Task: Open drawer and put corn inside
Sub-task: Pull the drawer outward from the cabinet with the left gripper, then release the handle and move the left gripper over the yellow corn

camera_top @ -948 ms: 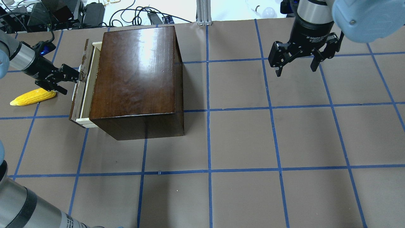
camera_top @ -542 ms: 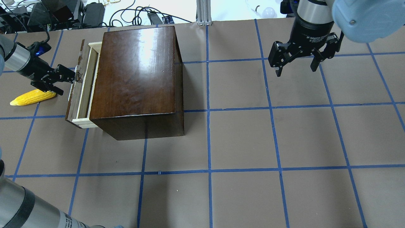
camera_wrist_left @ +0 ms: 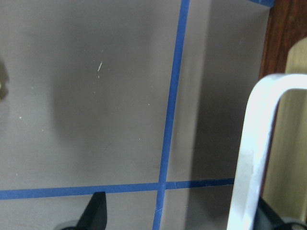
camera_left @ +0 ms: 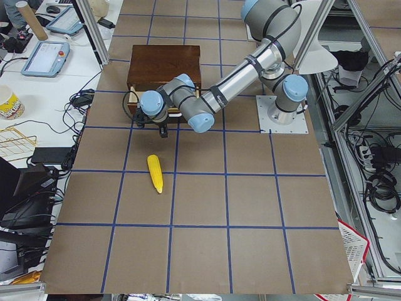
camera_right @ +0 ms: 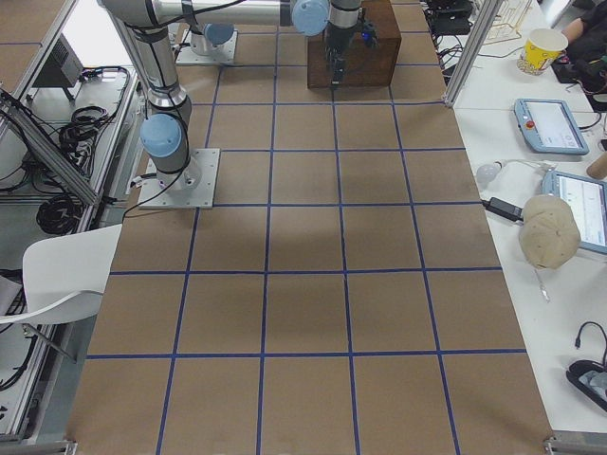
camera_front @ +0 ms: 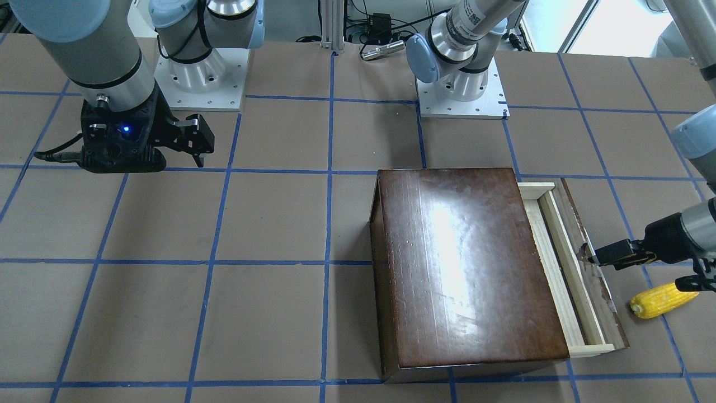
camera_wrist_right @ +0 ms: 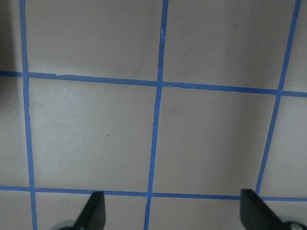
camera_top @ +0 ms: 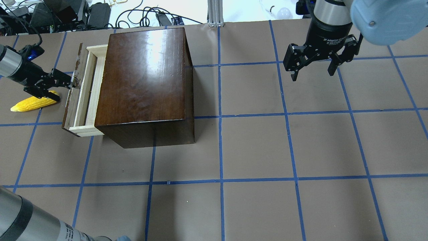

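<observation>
- While the drawer (camera_front: 565, 263) stands partly out of the dark box (camera_front: 464, 263) in the front-facing view, you see the left gripper (camera_front: 637, 271) at its front panel. The corn (camera_front: 660, 299) lies on the table (camera_front: 279, 224) just beside that gripper, outside the drawer.
- Overhead, the left gripper's jaws stand apart, one finger hooked at the handle — I judge the pull to be the step in hand. The right gripper (camera_top: 312, 76) hangs spread and empty, well apart from the box.
- In the left wrist view, the white handle (camera_wrist_left: 254, 143) sits against one finger; nothing clamps it.
- Next, I judge, you want the drawer wider, then the finger off the handle and onto the corn — it lies close, so mind you don't knock it.
</observation>
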